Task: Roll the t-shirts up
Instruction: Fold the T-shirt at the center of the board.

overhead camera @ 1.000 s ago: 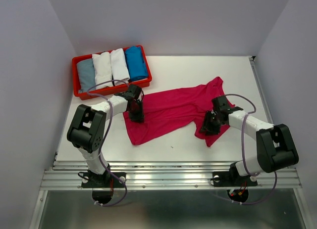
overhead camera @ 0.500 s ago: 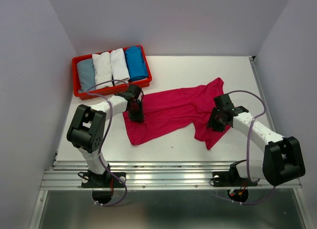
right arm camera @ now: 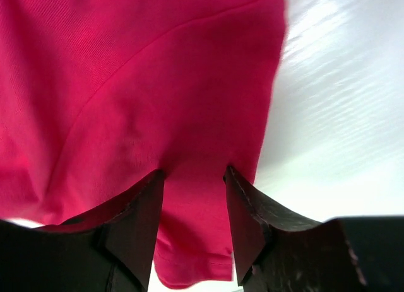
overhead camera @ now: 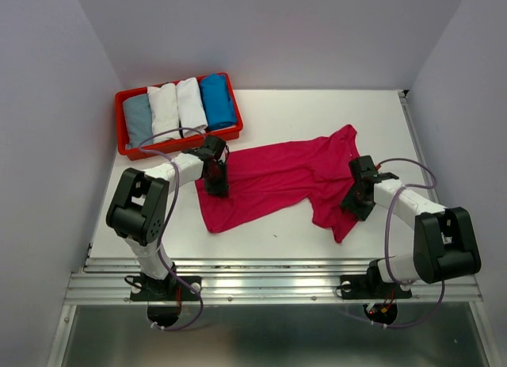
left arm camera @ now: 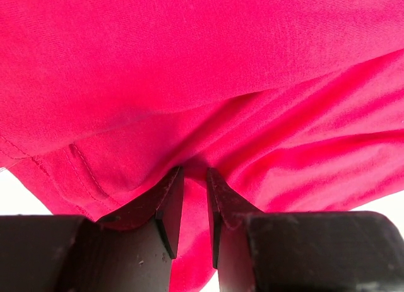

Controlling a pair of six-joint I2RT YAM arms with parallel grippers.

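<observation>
A magenta-pink t-shirt lies spread and wrinkled on the white table. My left gripper is down on its left part, jaws nearly closed with a fold of pink cloth pinched between the fingertips. My right gripper stands on the shirt's lower right part, near its right edge. Its jaws are apart, and flat pink cloth with a hem lies between and under them. In the wrist views my left gripper and right gripper both touch the shirt.
A red tray at the back left holds rolled shirts: grey-blue, two white, bright blue. Grey walls stand left, right and behind. Bare white table shows behind and in front of the shirt.
My right gripper has moved right and slightly away from the shirt's middle toward its right edge; the lower right flap shifted a little with it. My left gripper has stayed in place.
</observation>
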